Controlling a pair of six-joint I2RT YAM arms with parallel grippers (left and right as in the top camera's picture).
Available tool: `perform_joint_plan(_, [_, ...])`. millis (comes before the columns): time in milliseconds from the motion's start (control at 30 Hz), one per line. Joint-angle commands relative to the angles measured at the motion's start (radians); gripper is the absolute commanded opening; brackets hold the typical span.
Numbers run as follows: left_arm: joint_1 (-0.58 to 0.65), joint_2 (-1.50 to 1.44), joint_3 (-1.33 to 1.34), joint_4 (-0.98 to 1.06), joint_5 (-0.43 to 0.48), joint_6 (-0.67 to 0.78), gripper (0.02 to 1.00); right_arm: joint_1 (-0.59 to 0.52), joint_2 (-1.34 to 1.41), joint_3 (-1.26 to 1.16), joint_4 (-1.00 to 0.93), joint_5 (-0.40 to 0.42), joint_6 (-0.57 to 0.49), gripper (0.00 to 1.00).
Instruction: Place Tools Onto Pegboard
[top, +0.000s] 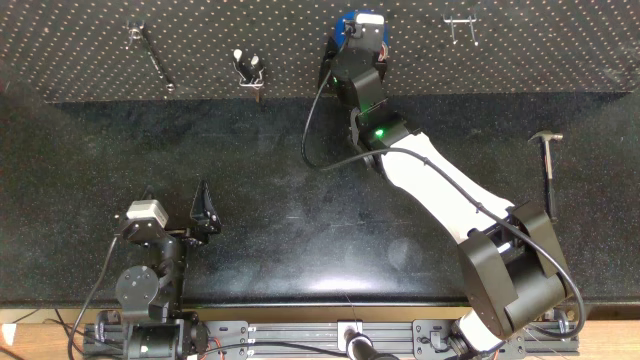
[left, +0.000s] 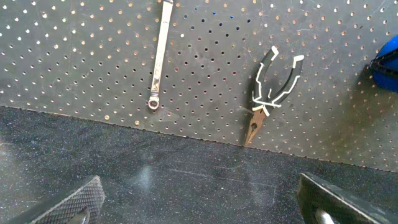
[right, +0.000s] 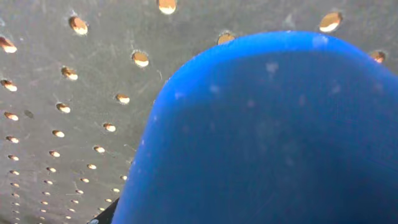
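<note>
top view: blue tool (top: 346, 22) at right gripper (top: 362, 40), pressed against far pegboard (top: 90, 50), centre-right; hanging step judged in hand. next move: tool to be seated on peg, then released. wrench (top: 150, 55) and pliers (top: 248, 70) hung far left; hammer (top: 548, 170) lying on table (top: 300, 200), right, not yet hung. left gripper (top: 205, 212) spread, empty, near left. right gripper's grip cannot be told; tool's shape cut off, its peg hidden.

A: Pegboard (left: 74, 56) looks matt and dark, pretty scuffed. Wrench (left: 160, 56) is shiny bare metal.
B: Yep, pliers (left: 270, 87) have black rubbery-looking grips, dull metal nose. Surface (top: 300, 200) is black, speckled, kinda grainy. Blue tool (right: 280, 137) is smooth plastic, lightly scratched.
</note>
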Motion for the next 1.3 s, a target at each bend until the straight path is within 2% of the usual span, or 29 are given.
perform_joint_plan(33, [0.004, -0.01, -0.002, -0.005, -0.003, 0.002, 0.993, 0.017, -0.055, 0.015, -0.023, 0.017, 0.004, 0.45])
perform_joint_plan(367, [0.004, -0.01, -0.002, -0.005, -0.003, 0.002, 0.996, 0.041, -0.153, -0.034, -0.088, 0.024, 0.005, 0.45])
perform_joint_plan(900, [0.004, -0.01, -0.002, -0.005, -0.003, 0.002, 0.993, 0.064, -0.336, -0.042, -0.396, 0.023, 0.005, 0.45])
perform_joint_plan(1033, [0.004, -0.01, -0.002, -0.005, -0.003, 0.002, 0.993, 0.068, -0.501, -0.184, -0.378, 0.025, 0.005, 0.45])
perform_joint_plan(1133, [0.004, -0.01, -0.002, -0.005, -0.003, 0.002, 0.996, 0.026, -0.658, -0.33, -0.31, 0.054, 0.005, 0.45])
perform_joint_plan(1300, [0.004, -0.01, -0.002, -0.005, -0.004, 0.002, 0.996, -0.04, -0.838, -0.474, -0.376, 0.101, 0.019, 0.45])
